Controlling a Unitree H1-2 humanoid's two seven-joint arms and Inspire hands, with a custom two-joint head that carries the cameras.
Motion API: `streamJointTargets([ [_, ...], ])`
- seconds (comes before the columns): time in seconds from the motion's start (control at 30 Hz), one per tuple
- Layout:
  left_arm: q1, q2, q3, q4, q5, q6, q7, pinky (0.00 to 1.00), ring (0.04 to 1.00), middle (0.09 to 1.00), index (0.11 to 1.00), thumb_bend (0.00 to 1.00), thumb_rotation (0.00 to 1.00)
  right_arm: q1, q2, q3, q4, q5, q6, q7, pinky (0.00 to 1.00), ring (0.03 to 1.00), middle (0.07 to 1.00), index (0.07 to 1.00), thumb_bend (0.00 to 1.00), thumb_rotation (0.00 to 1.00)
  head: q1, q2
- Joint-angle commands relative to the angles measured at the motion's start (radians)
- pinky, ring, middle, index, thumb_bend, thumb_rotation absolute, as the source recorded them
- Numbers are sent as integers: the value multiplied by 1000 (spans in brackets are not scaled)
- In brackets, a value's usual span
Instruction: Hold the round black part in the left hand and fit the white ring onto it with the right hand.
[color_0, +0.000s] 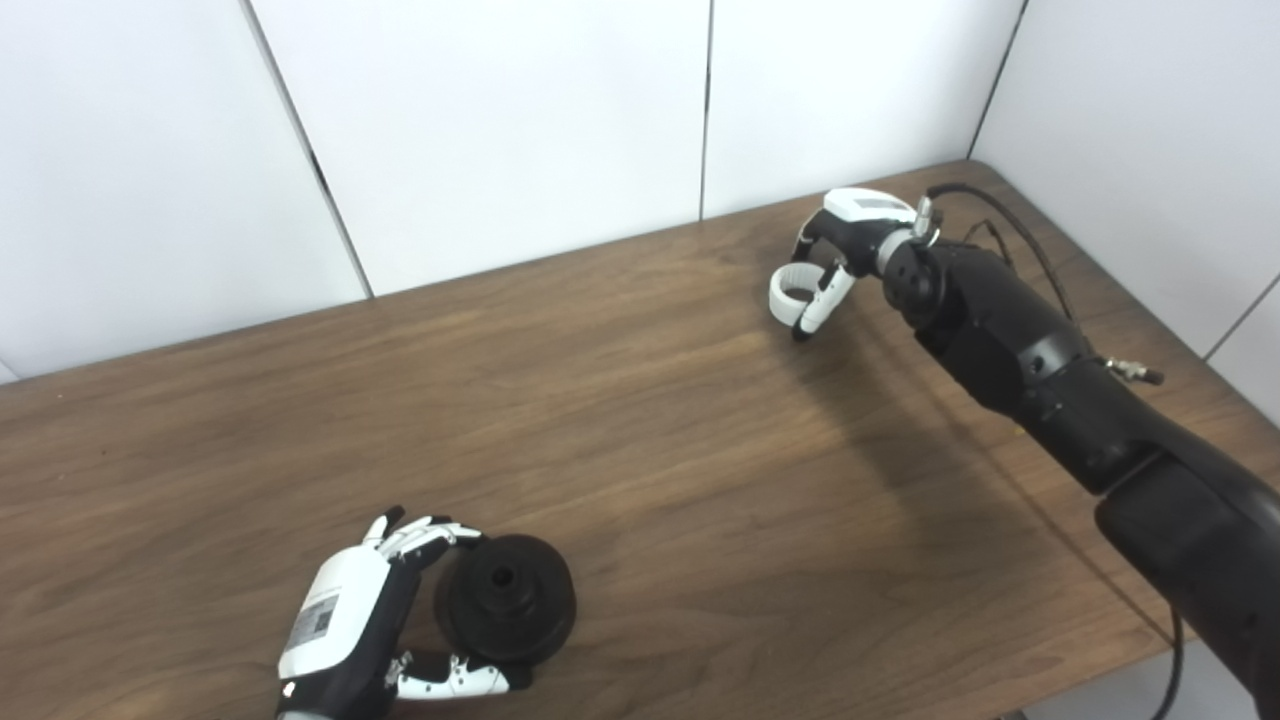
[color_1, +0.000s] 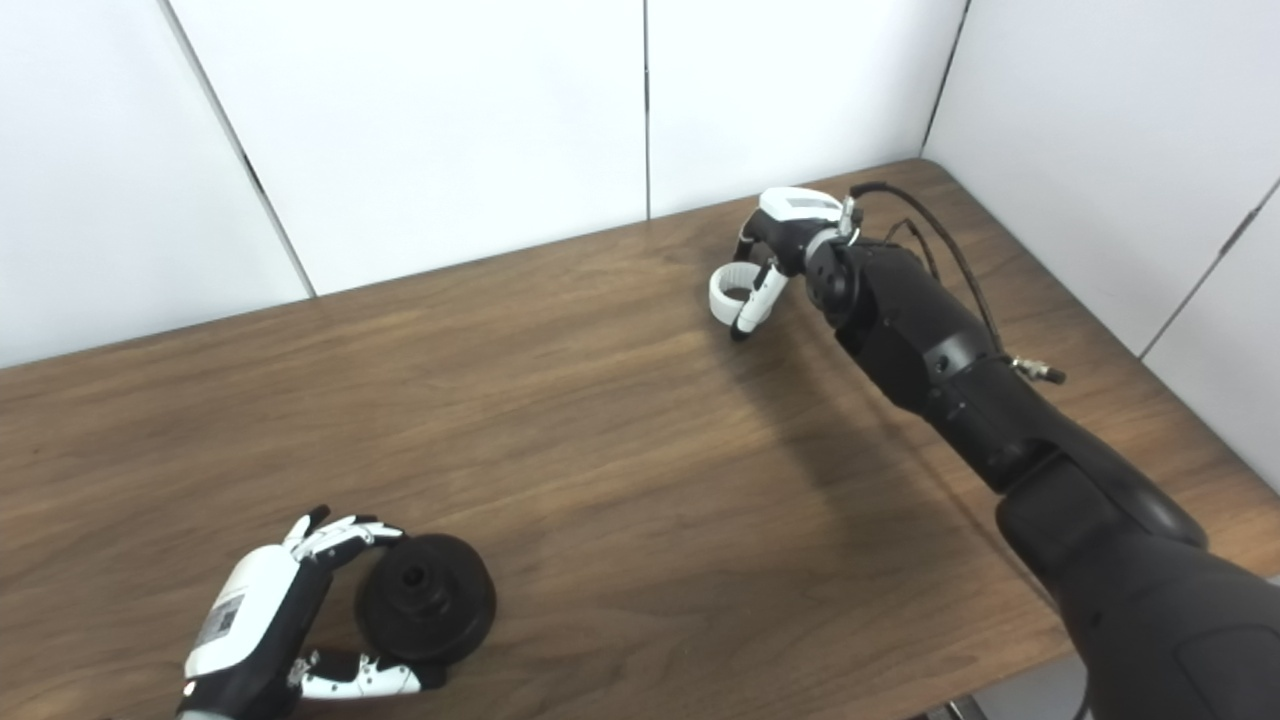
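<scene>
The round black part is a disc with a raised hub and a centre hole. It sits at the table's near left, tilted so its face points up and right. My left hand is shut on it, fingers over its top edge and thumb under its bottom edge. The white ring is at the far right of the table. My right hand is shut on the ring, fingers curled around it, at or just above the tabletop. The same scene shows in the right eye view, with the part and the ring.
The brown wooden table is backed by white wall panels. A side wall runs along the right. The table's near right edge is in view. A cable loops off my right forearm.
</scene>
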Motion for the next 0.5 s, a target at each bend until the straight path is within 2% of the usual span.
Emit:
streamJointTargets([
  [0.0,9,10,-4,-21,5,8,-26,1000,851,775,485,523,54,-38,-33,-5,-29,-22,11,6,986,968,876,646,936,222,0,1],
  [0.33,12,12,2,-24,2,8,-36,1000,854,776,485,523,54,-30,-33,-7,-32,-26,15,2,980,970,871,623,929,203,-4,3],
  [0.47,12,14,4,-19,0,1,-33,1000,854,777,485,523,54,-22,-28,-5,-38,-28,4,-12,974,955,852,560,898,203,-6,4],
])
